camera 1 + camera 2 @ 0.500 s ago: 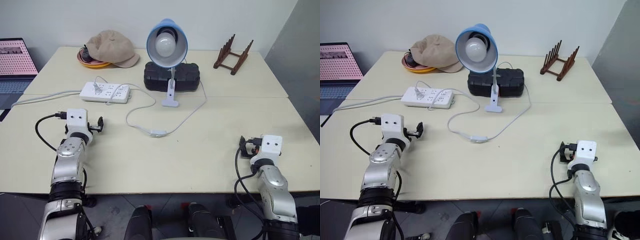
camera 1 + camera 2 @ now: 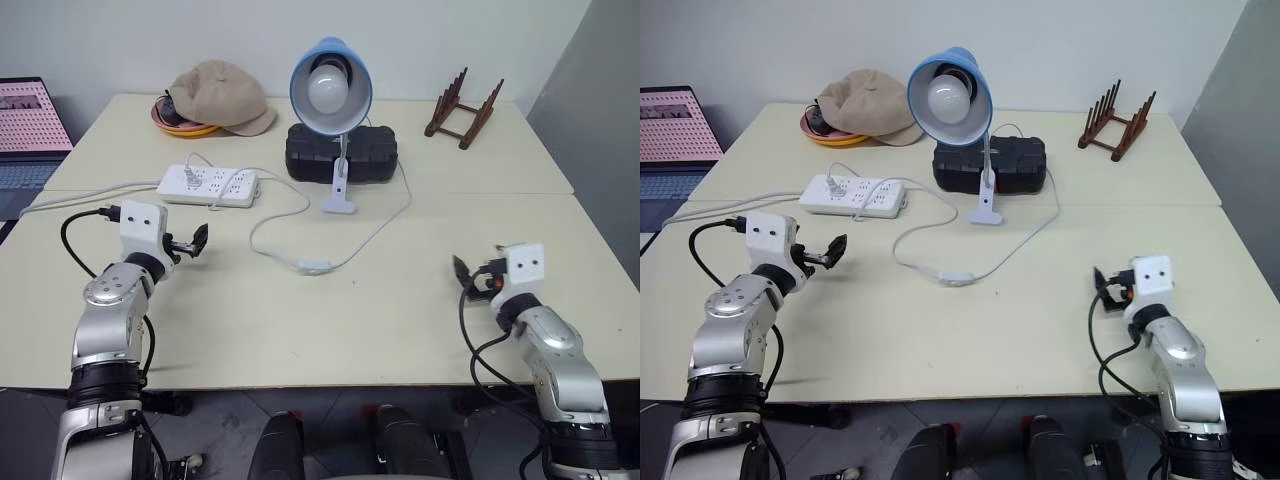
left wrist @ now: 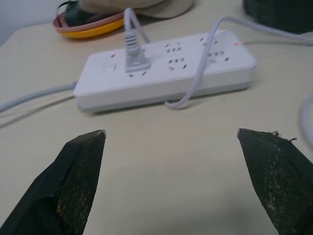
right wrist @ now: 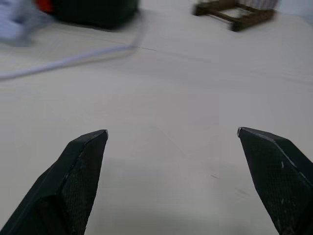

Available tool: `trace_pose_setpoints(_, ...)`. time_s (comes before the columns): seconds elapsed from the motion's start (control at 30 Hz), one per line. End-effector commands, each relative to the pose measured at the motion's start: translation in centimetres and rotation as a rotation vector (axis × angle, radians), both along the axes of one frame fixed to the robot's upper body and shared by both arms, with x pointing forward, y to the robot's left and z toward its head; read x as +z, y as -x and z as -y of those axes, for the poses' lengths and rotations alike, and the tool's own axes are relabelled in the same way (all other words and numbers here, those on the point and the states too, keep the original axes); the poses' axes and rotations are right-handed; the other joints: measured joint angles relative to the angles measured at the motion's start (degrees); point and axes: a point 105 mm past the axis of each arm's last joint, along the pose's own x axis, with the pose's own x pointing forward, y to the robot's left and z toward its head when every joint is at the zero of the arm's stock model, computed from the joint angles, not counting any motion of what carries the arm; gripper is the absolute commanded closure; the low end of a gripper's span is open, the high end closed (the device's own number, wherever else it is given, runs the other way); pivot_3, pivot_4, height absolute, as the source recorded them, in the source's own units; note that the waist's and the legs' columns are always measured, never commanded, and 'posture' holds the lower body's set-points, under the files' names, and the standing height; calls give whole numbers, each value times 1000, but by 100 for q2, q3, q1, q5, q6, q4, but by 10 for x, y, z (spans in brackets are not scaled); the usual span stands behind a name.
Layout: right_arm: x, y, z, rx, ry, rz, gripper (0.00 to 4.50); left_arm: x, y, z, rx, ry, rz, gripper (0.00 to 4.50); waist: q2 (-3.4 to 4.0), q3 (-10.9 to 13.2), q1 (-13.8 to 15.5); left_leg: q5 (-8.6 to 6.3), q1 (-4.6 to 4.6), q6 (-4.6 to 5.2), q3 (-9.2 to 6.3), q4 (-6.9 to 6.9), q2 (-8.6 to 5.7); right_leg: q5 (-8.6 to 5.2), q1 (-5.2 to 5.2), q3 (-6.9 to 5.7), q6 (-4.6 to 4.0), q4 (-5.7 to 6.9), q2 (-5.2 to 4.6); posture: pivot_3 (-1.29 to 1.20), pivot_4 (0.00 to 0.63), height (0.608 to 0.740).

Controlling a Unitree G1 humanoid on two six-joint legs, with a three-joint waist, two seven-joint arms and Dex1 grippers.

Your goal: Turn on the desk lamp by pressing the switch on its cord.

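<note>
I want one fingertip coming straight down on the switch (image 2: 316, 266), which lies mid-table on the cord (image 2: 375, 232), nearer than the desk lamp (image 2: 331, 90). My right gripper (image 2: 465, 277) hovers near right, fingers spread, angled inward. My left gripper (image 2: 192, 241), jaws wide, faces the power strip (image 2: 208, 185).

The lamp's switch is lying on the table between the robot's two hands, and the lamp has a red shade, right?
Not quite. The switch does lie on the table between the left gripper and the right gripper, but the desk lamp has a light-blue shade, not a red one. The left eye view shows it plainly.
</note>
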Motion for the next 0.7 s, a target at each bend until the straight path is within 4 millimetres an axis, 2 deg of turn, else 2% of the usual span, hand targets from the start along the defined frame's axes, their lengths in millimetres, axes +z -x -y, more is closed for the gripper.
trace_pose_setpoints(0.03, 19, 19, -64, 512, 12, -55, 39, 25, 27, 58, -411, -102, -56, 0, 0, 0, -29, 0, 2, 0, 0, 1, 1, -1, 2, 0, -2, 0, 0, 0, 150, 740)
trace_pose_setpoints(0.13, 16, 10, -90, 702, 91, -97, 39, 25, 53, 83, -636, -177, -149, 0, 0, 0, -76, -1, 1, 0, 1, -2, 0, -4, 5, -1, -6, -12, -2, 0, 150, 740)
trace_pose_setpoints(0.2, 15, 4, -105, 771, 129, -105, 39, 25, 63, 90, -714, -226, -187, 0, 0, 2, -91, -1, 1, 0, 1, -1, 2, -5, 2, -1, -7, -12, -2, 0, 150, 740)
trace_pose_setpoints(0.23, 15, 2, -108, 788, 135, -105, 39, 25, 65, 91, -729, -243, -194, 0, 2, 3, -84, -1, -2, 1, 1, -3, 2, -5, -1, -2, -7, -12, 0, 0, 150, 740)
trace_pose_setpoints(0.3, 10, -10, -132, 843, 197, -98, 39, 29, 65, 91, -750, -295, -189, 0, -2, 4, -88, -1, -4, 1, -2, -4, 4, -8, -4, -6, -12, -9, 2, 0, 150, 740)
trace_pose_setpoints(0.37, 6, -18, -145, 882, 251, -96, 39, 31, 63, 91, -754, -314, -185, 0, 0, 5, -95, -1, -5, 1, -1, -5, 4, -8, -9, -4, -12, -4, 3, 0, 150, 740)
trace_pose_setpoints(0.5, 5, -41, -163, 860, 286, -75, 39, 32, 64, 88, -741, -311, -190, 0, 0, 5, -98, -1, -11, 1, 1, -5, 3, -6, -19, -4, -8, 0, 3, 0, 150, 740)
trace_pose_setpoints(0.7, -6, -50, -176, 893, 351, -86, 39, 32, 69, 84, -719, -306, -185, 0, 1, 6, -87, -1, -19, 1, 0, -12, 4, 1, -27, -6, 15, 5, 3, 0, 150, 740)
